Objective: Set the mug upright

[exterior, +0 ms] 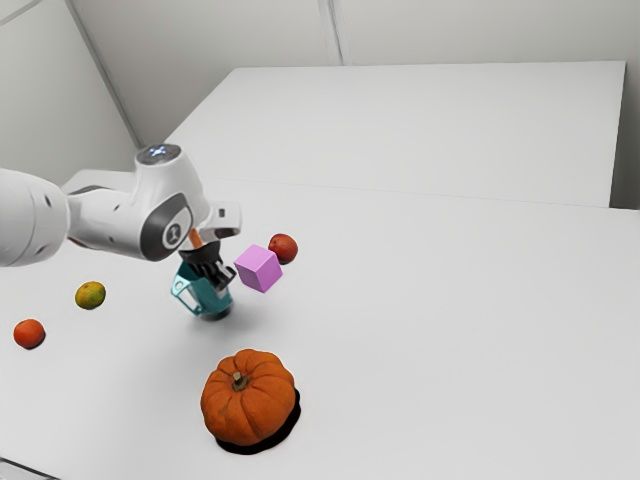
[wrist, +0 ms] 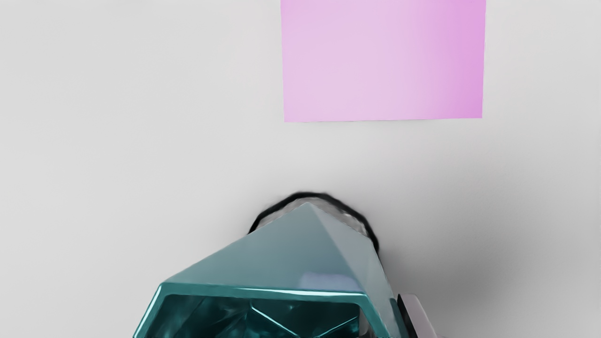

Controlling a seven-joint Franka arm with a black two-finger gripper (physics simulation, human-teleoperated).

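So the mug (exterior: 212,300) looks like hard glazed stuff to me, stiff, probably not heavy, and slick enough that I'd expect those flat facets to twist in a loose pinch. Chips would be my worry if the foot came down edge first on the bench (exterior: 450,300). The end effector (exterior: 224,279) is drawn in narrow and, as far as I can make out, has the mug's side wall pinched, one finger inside the mouth and one outside. Decent spot imo, though a bite that near the rim (wrist: 263,290) leaves the bottom free to swing. It's on the arm's side of the pink cube (exterior: 258,268), near but apart. Mouth points up and back toward the arm, base down and toward the cube's side, so the long axis slants rather than standing plumb. Can't tell if the base touches down.
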